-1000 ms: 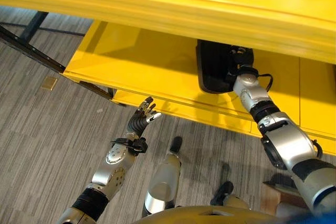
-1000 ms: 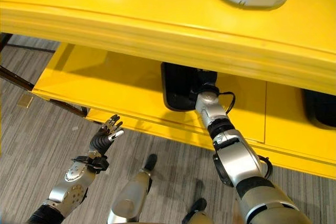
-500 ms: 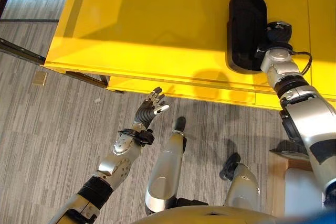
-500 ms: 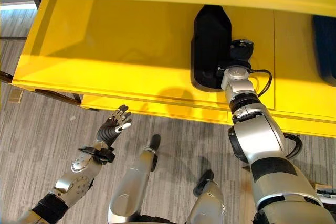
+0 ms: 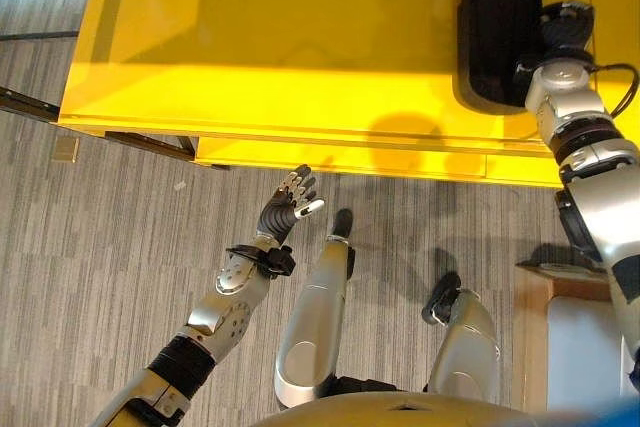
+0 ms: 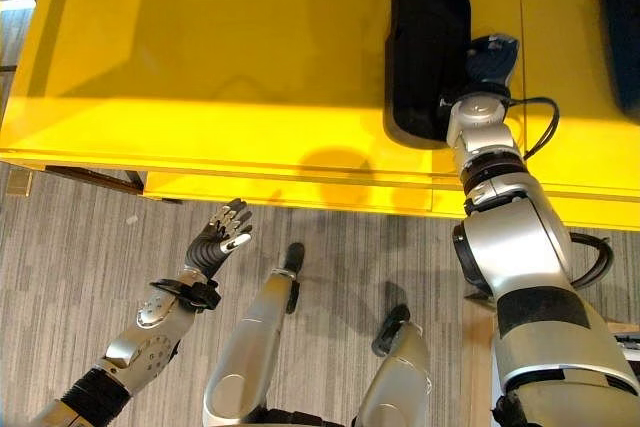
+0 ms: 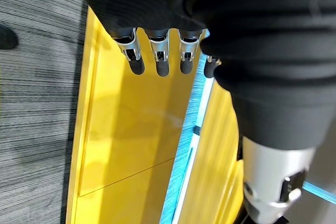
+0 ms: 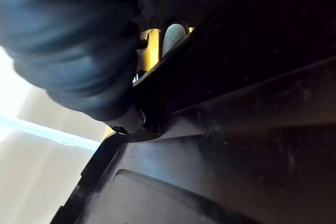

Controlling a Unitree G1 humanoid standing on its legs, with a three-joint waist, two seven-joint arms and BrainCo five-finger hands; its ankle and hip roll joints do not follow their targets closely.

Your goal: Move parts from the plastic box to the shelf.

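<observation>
Black part (image 6: 428, 47) held at yellow shelf (image 6: 220, 67), right hand (image 6: 487, 59) gripping its side; left hand (image 5: 285, 211) over floor (image 5: 90, 247), fingers relaxed, empty.

A yellow shelf (image 6: 220, 67) spans the upper part of both eye views, its front edge running above grey striped carpet floor (image 5: 90, 277). A black moulded part (image 6: 428, 47) is held at the shelf board toward the robot's right, its narrower rounded end pointing away toward the back; another dark object (image 6: 622, 27) sits on the shelf at the far right edge, too cut off to identify. On the floor beyond the shelf's left corner lies a small tan square plate (image 5: 66, 149).
</observation>
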